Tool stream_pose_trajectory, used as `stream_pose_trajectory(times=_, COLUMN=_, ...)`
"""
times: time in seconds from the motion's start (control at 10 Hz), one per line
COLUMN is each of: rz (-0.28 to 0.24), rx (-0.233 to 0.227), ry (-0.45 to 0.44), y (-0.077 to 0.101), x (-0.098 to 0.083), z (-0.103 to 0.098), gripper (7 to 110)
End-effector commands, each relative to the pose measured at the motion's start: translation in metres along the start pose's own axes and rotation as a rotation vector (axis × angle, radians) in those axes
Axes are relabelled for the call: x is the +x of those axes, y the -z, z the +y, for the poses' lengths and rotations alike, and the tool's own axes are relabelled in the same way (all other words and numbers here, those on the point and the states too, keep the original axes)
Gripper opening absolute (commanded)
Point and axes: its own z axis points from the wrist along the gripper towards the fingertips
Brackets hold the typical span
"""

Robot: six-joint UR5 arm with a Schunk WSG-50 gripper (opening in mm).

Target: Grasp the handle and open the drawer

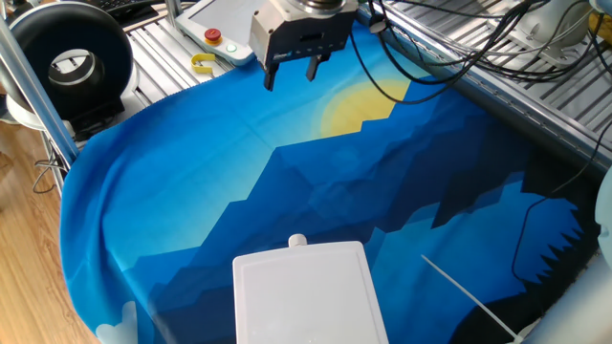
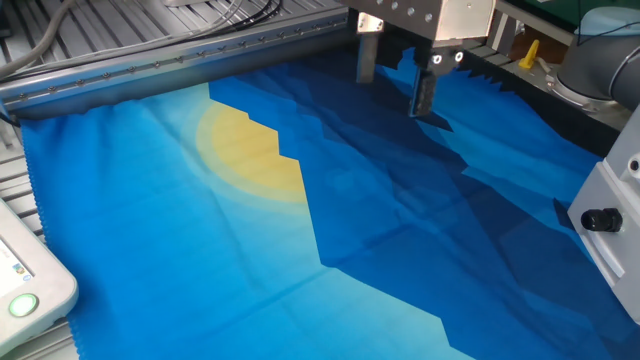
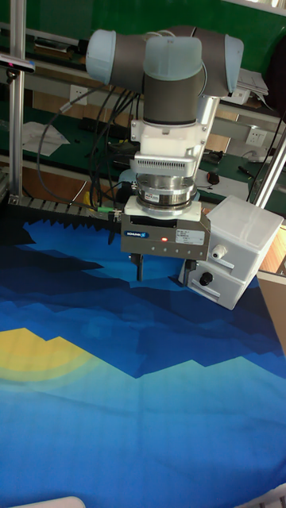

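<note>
A white plastic box (image 1: 304, 291) stands at the near edge of the blue cloth, shut, with the handle (image 1: 297, 241), a small white knob, sticking out of its front. The tall fixed view shows the drawer (image 3: 237, 264) front with the handle (image 3: 219, 252) and a black knob (image 3: 205, 279) below it. My gripper (image 1: 291, 75) hangs open above the far side of the cloth near the yellow sun print, well away from the box. Nothing is between its fingers. It also shows as gripper (image 2: 395, 80) and gripper (image 3: 161, 271).
A white pendant with a red button (image 1: 225, 24) and a yellow tape dispenser (image 1: 203, 64) lie to the left of the gripper. A black round device (image 1: 72, 62) stands at the far left. Black cables (image 1: 459, 48) trail over the metal rails at the back right.
</note>
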Motion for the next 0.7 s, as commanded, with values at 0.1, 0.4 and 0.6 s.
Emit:
stream_pose_trajectory(times=0.1, rz=0.019, rx=-0.077, ry=-0.073, y=0.002, x=0.004, z=0.02, gripper=7)
stream_pose_trajectory(times=0.4, rz=0.042, rx=-0.086, ry=-0.11, y=0.001, x=0.01, z=0.024, gripper=7)
stream_pose_trajectory(times=0.6, rz=0.076, rx=-0.157, ry=-0.177, y=0.004, x=0.016, z=0.043, gripper=7)
